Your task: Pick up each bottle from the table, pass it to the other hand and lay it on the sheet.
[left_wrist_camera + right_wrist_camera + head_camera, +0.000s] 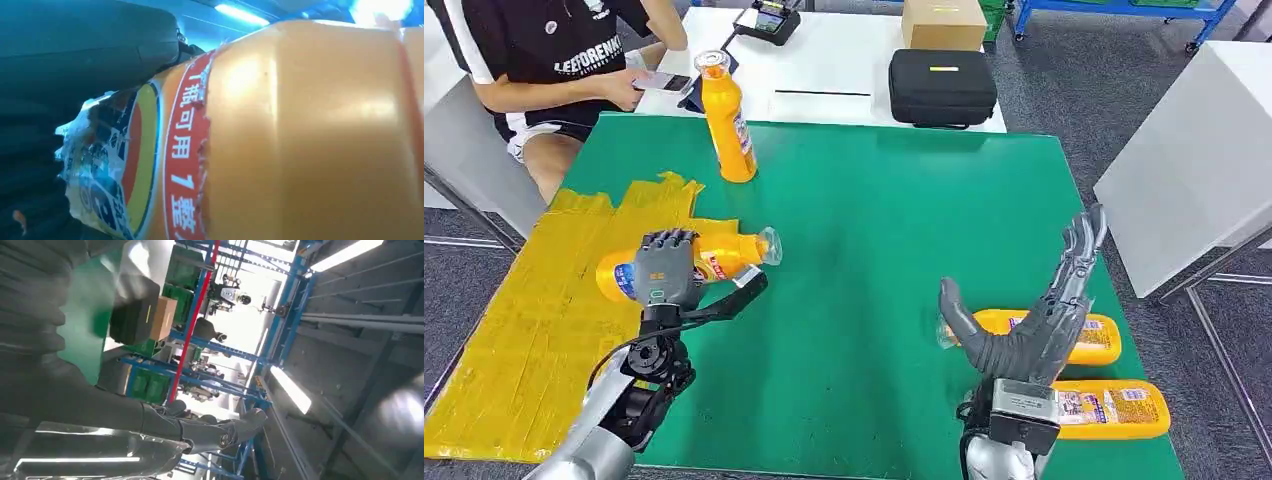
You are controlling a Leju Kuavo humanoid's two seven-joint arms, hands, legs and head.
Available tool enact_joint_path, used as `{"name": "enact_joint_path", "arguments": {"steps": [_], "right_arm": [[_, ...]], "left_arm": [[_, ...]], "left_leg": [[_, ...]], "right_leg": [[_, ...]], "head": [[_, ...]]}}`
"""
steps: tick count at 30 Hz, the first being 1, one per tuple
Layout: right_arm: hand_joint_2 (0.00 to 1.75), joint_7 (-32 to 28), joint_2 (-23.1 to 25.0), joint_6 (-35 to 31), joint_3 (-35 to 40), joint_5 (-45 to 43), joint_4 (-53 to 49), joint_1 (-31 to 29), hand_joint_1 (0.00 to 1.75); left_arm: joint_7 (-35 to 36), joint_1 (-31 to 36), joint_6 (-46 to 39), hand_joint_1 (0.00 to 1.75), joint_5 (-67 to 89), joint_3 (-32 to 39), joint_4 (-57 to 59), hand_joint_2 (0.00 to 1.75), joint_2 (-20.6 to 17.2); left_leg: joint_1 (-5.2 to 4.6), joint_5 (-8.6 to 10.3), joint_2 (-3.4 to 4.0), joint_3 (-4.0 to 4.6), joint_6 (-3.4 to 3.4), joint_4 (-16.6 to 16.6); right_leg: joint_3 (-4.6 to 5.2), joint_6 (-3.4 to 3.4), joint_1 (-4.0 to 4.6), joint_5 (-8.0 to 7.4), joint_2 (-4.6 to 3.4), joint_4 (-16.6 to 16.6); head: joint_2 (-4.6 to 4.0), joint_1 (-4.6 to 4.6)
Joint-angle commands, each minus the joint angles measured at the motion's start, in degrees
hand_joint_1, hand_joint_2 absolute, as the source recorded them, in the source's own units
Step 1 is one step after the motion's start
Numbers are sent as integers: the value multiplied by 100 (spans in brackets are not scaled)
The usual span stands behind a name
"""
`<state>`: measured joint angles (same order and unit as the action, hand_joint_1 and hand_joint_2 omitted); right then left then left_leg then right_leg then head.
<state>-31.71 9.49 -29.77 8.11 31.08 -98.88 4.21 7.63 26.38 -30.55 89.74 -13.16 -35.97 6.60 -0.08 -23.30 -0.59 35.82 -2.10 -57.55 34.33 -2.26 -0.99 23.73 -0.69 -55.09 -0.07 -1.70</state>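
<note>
The left hand [664, 268] grips an orange bottle [714, 258] around its middle, fingers wrapped over the label. The bottle lies on its side, long axis running left to right, clear cap [770, 245] pointing right toward the table's centre and base to the left over the yellow sheet [514, 330]. In the left wrist view the bottle's orange body [310, 135] and torn red-and-blue label sit right against the hand.

The right hand [1034, 320] is raised, holding nothing, fingers spread and pointing up and far, thumb out to the left. Just beyond it a second bottle [1092, 338] lies on its side on the green table [874, 220], and a third [1114, 408] lies nearer, both with long axes left to right. A fourth bottle [727, 120] stands upright near the far left edge.

The yellow sheet covers the table's near-left part. Beyond, a white table [844, 70] carries a black case [942, 88] and a cardboard box [944, 24]; a person [554, 60] sits at the far left. Grey floor surrounds.
</note>
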Motion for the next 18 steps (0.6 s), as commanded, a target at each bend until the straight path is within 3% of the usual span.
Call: {"name": "enact_joint_path", "arguments": {"steps": [1,18], "right_arm": [[175,96,49,140,-139,74,366,-309,0],[175,111,49,276,-69,51,962,-553,0]], "left_arm": [[-98,411,284,175,26,-121,852,175,-98],[-728,584,537,175,-65,220,1149,175,12]], "left_leg": [[3,-14,9,-34,12,0],[4,-8,8,-19,9,2]], "right_leg": [[-33,12,4,12,1,1],[-19,8,6,4,-1,5]], "head": [[0,2],[0,2]]}}
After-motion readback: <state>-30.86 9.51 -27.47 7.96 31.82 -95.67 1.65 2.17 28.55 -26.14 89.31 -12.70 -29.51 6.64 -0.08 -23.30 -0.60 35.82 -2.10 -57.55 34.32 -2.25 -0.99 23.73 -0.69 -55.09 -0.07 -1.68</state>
